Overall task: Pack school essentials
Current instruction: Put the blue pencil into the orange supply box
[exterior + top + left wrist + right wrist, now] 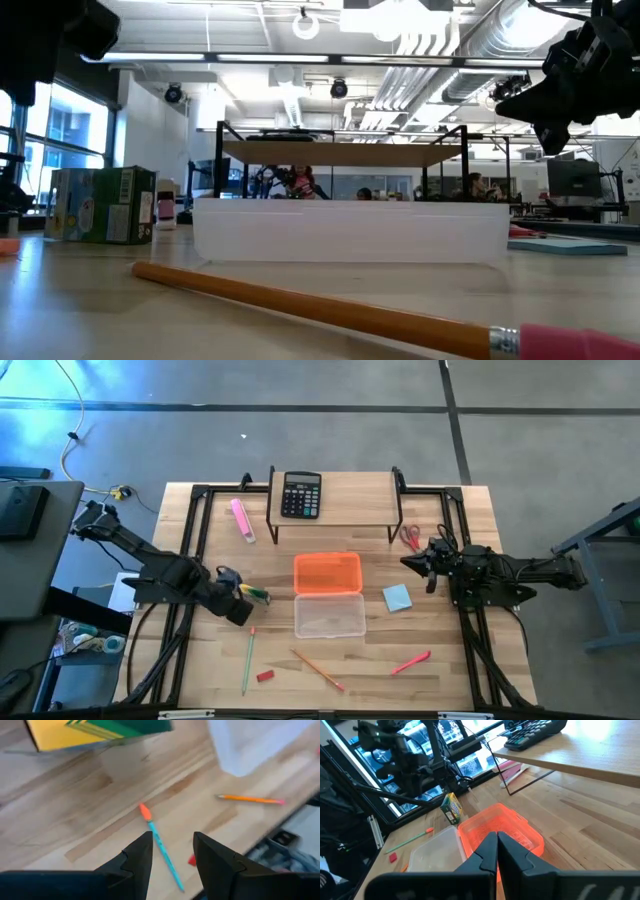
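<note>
A: Item one, nearest the table's front edge?

B: One green pencil [248,660], one tiny red eraser [264,676], one orange pencil [317,669] and one red pen [411,662] are logged, all lying flat on the table [440,690]. Nothing is yet packed.

A: The relation that matters?

B: The green pencil is recorded just below the left gripper [243,608], seen between its fingers [135,862] in the left wrist view. Its long axis runs roughly from front to back, the orange-tipped end towards the gripper. The left gripper is parted, with nothing held. The left arm is judged much the nearer; a short descent would probably bring the fingers astride the shaft.

A: Middle of the table?

B: One clear tray [329,614] and one orange tray [327,573] are entered, touching end to end. One yellow-green box [255,595] sits beside the left gripper; one light-blue notepad [397,598] lies to the right of the trays.

A: Farther back?

B: The right gripper [410,562] is clenched on nothing, waiting beside one pair of red-handled scissors [410,537]. One pink marker [242,519] and one black calculator [301,494], on a raised shelf [350,510], are listed last.
</note>
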Controlling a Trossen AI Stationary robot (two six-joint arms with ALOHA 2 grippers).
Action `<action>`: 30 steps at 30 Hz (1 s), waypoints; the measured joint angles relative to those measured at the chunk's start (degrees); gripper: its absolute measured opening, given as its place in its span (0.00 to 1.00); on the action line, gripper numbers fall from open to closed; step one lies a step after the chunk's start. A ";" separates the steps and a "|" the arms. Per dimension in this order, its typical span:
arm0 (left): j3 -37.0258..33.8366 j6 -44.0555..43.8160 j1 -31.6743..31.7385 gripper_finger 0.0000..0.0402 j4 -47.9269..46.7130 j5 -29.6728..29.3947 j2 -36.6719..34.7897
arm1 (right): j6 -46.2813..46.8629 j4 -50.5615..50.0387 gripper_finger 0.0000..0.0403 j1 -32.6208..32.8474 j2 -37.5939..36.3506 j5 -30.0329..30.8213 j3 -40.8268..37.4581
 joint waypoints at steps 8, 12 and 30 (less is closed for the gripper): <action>-0.01 -8.13 -2.17 0.33 0.35 -1.25 8.54 | 0.00 -0.01 0.00 0.00 -0.01 -0.02 0.02; -0.04 -11.97 -2.20 0.33 0.52 -1.94 12.51 | 0.01 -0.02 0.00 -0.01 0.00 -0.01 0.01; -0.03 -15.84 -2.11 0.33 9.44 -1.47 24.97 | 0.00 -0.31 0.00 0.00 0.00 -0.07 0.00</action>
